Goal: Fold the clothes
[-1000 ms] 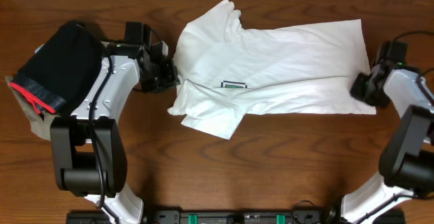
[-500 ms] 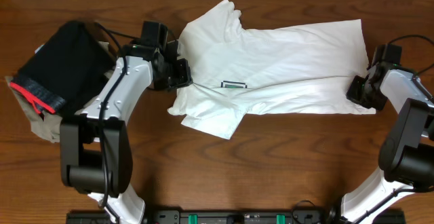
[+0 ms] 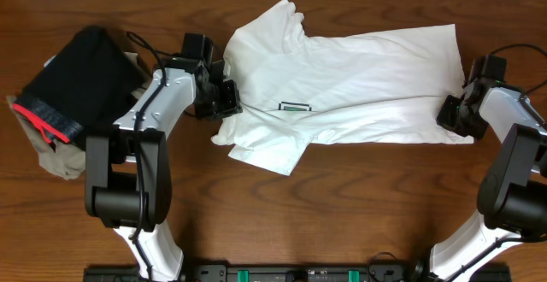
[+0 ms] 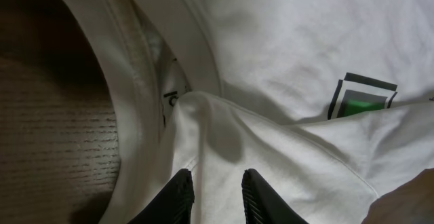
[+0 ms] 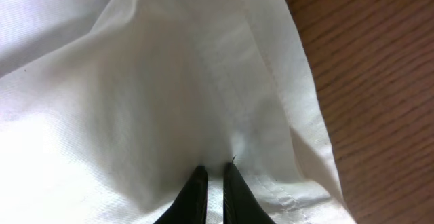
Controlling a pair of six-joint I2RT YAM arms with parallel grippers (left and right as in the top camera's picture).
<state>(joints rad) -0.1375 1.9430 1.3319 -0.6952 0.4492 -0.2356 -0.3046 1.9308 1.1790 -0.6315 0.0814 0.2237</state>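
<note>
1. Pile of spare clothing, with black garment [image 3: 81,77] on top, is lying at nine o'clock on table [image 3: 342,222], well apart from the work. A wide swing of the left arm is risking a brush against it.
2. Left gripper [image 4: 215,187] is sitting at nine o'clock of T-shirt [image 3: 367,68], by the collar. Its fingers are standing narrowly apart above the cloth, not yet pinching it. A shallow bite would be risking a slip or raising one layer only.
3. T-shirt is lying at table centre, partly folded lengthwise, with graphic [image 3: 296,107] peeking out. Uneven pulls are risking a skewed crease, and sleeve [image 3: 265,154] at seven o'clock is trailing outside the fold.
4. Right gripper [image 5: 213,180] is sitting at three o'clock on the hem, fingers pressing almost together on cloth. Holding so near the edge is risking a dropout.
</note>
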